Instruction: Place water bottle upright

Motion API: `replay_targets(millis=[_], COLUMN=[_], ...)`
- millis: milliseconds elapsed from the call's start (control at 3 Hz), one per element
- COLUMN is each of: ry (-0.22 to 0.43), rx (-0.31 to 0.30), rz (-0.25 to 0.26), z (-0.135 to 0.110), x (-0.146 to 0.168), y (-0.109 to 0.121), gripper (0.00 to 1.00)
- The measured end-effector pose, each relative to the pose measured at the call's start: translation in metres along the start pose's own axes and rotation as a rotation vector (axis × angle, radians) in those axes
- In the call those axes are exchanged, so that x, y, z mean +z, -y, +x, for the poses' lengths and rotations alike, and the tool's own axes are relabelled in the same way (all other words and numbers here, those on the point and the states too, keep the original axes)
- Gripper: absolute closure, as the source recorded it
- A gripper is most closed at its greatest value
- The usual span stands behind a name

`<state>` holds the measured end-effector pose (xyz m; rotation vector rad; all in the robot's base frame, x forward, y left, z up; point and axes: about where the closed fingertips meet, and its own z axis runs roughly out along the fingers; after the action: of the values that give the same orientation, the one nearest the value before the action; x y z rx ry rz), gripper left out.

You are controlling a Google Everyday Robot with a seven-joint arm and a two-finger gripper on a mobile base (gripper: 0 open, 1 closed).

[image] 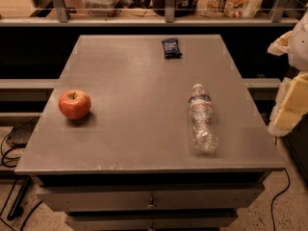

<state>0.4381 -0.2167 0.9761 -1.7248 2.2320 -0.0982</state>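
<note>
The water bottle (201, 119) is clear crinkled plastic with a white cap and a dark label band near the neck. It lies on its side on the right half of the grey table (139, 76), cap pointing to the far side and base toward the front edge. My gripper (291, 102) shows as white and yellowish parts at the right edge of the view, beyond the table's right side. It is apart from the bottle and holds nothing that I can see.
A red apple (74, 104) sits near the table's left edge. A dark blue snack packet (172, 47) lies at the far middle. A shelf with bags and containers (231, 1) runs behind the table. Cables (9, 148) lie on the floor at left.
</note>
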Motion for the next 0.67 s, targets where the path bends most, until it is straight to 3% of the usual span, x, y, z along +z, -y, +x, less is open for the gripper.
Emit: replay_targets(millis=[333, 667], ry=[0.000, 0.047], rx=[0.000, 0.087], rz=[0.000, 0.001], z=[0.0000, -0.0001], x=[0.0000, -0.0022], y=[0.0000, 0.0063], gripper=[0.00, 0.00])
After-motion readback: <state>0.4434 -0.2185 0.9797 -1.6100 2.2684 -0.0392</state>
